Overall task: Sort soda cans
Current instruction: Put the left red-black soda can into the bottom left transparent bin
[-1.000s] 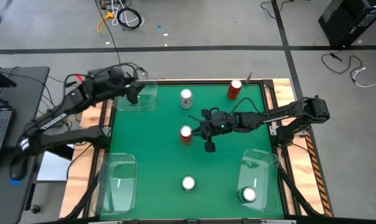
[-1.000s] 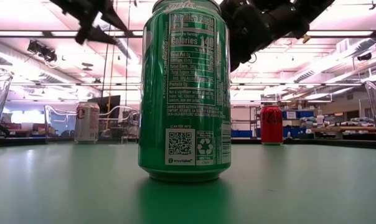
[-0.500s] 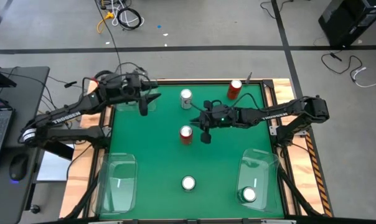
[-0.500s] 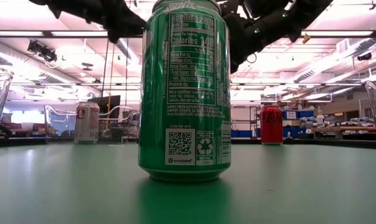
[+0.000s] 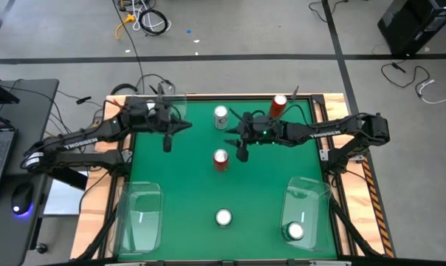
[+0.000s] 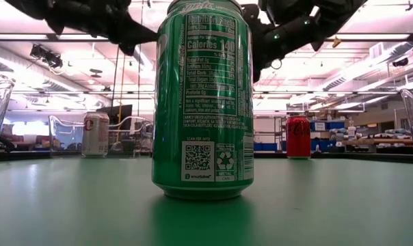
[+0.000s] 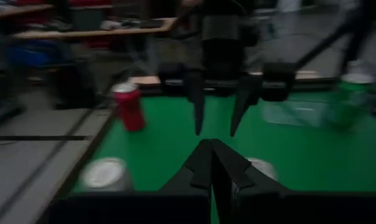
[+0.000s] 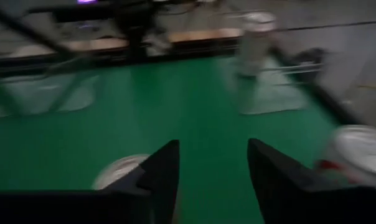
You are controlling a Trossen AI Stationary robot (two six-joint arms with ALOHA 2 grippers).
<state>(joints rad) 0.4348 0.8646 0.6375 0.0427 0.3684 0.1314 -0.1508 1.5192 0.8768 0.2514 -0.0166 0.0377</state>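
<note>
Overhead, a green table point(image 5: 179, 192) holds soda cans and clear bins at its corners. Both dark arms reach in over the far half. The left gripper point(image 5: 166, 140) hangs over the far left area with its fingers pressed together on nothing. The right gripper point(image 5: 241, 150) hovers near the middle with its fingers apart and empty, as its wrist view shows.

A red can point(image 5: 221, 159) stands at the table's centre, just beside the right gripper. A silver can point(image 5: 221, 117) stands toward the far edge, between the two arms. A second red can point(image 5: 278, 106) stands at the far right. A green can point(image 5: 223, 217) stands alone near the front edge. One more can point(image 5: 295, 231) sits inside the front right bin point(image 5: 311, 193), and the front left bin point(image 5: 140, 198) is empty.

Judging by this layout, the main risk is crowding. The two grippers are near each other and near the silver and central red cans. A low swing by either arm could knock over an upright can, and a can on its side could roll off.
</note>
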